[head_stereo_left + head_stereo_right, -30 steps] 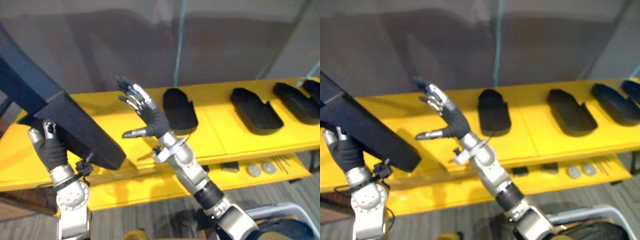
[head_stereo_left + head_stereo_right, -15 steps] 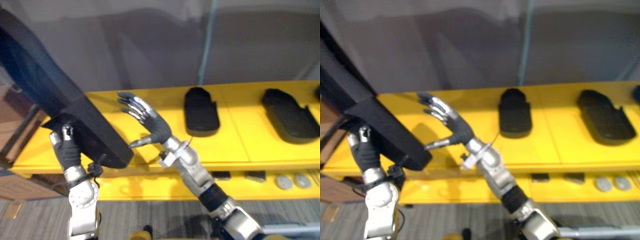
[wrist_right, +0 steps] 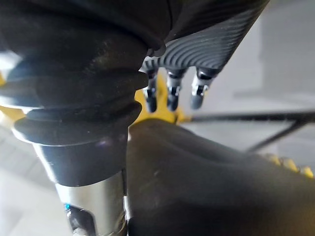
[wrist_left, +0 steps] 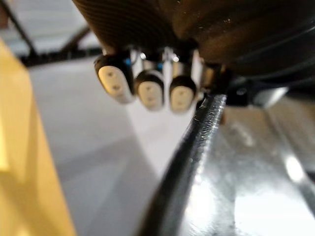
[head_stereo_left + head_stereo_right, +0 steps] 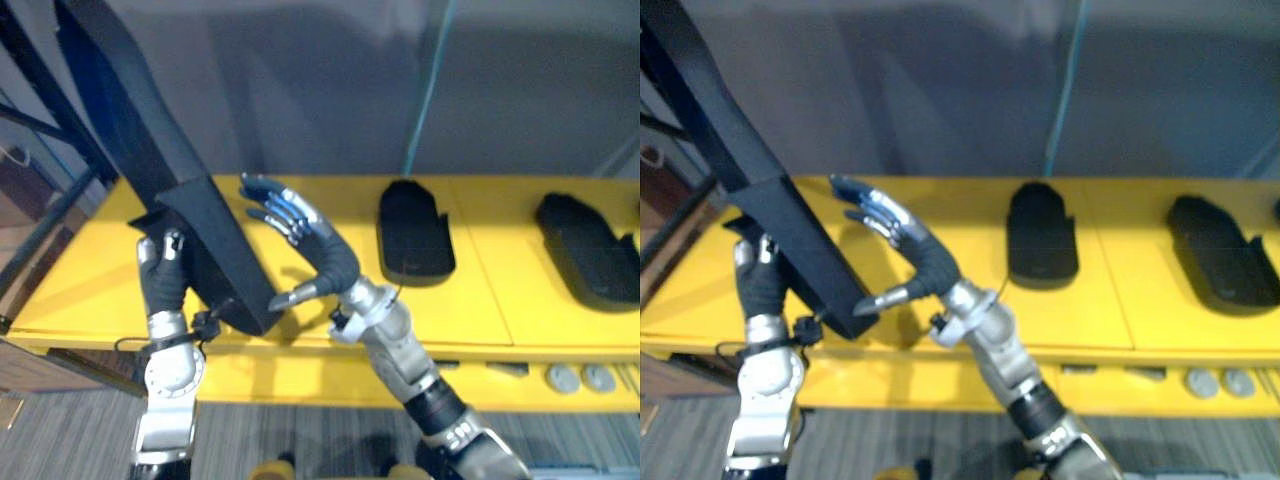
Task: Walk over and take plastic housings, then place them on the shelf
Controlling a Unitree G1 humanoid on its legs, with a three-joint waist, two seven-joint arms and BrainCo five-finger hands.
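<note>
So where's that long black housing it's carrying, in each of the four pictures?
Left eye: housing slants from upper left down to the shelf edge, left hand gripping it.
Right eye: same slant, left of centre.
Left wrist: its glossy edge under the hand's fingertips.
Right wrist: probably the dark bulk beside the right hand.
Shared landmark: the yellow shelf.

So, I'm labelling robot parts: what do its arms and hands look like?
Both arms are silver-grey. The left robot hand and right robot hand have dark ribbed covers and silver fingers with dark tips.
</note>
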